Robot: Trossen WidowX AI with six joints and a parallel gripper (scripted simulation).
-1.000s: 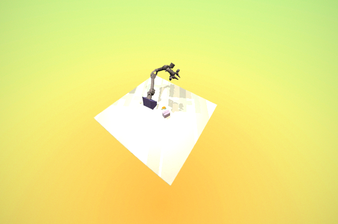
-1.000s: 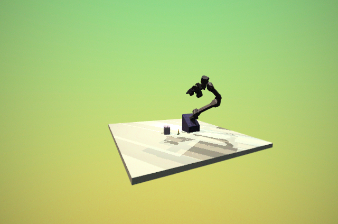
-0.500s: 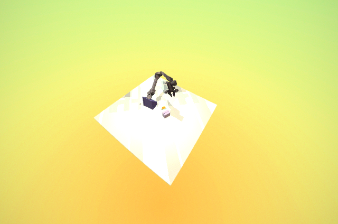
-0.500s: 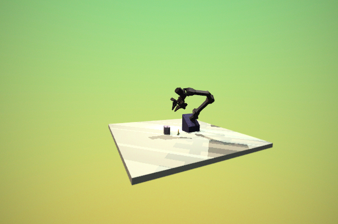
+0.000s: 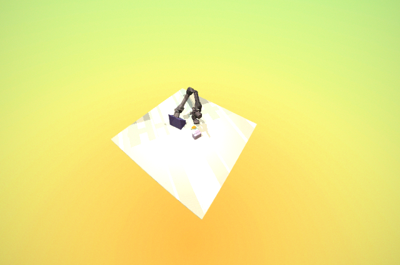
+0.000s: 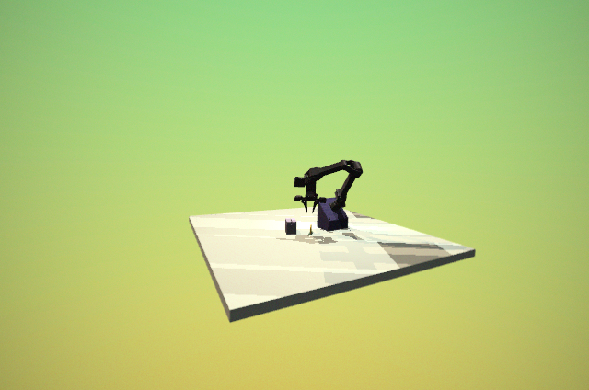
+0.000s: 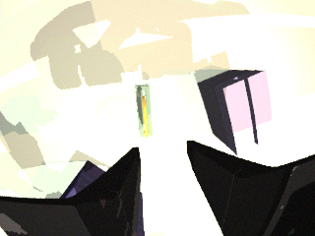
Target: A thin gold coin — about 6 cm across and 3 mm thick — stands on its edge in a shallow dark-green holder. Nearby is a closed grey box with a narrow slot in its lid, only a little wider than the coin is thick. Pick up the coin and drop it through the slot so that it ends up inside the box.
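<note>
The gold coin [image 5: 194,127] [image 6: 311,227] [image 7: 145,110] stands on edge in its holder [image 7: 150,105]; in the wrist view it is a thin upright yellow line. The closed box [image 5: 196,135] [image 6: 290,226] [image 7: 236,110] stands beside it, to the right in the wrist view, and its lid looks pink there with a dark narrow slot. My gripper [image 6: 310,212] [image 7: 162,149] points down above the coin and holder, with clear air below the fingertips in the exterior view. It is partly open, with nothing between the fingers. In the top view the fingertips are too small to make out.
The arm's dark purple base block [image 5: 177,122] [image 6: 328,215] [image 7: 85,182] stands close to the holder, on the side away from the box. The pale square table [image 5: 194,184] [image 6: 275,271] carries patchy shadows. The box is the nearest obstacle beside the coin.
</note>
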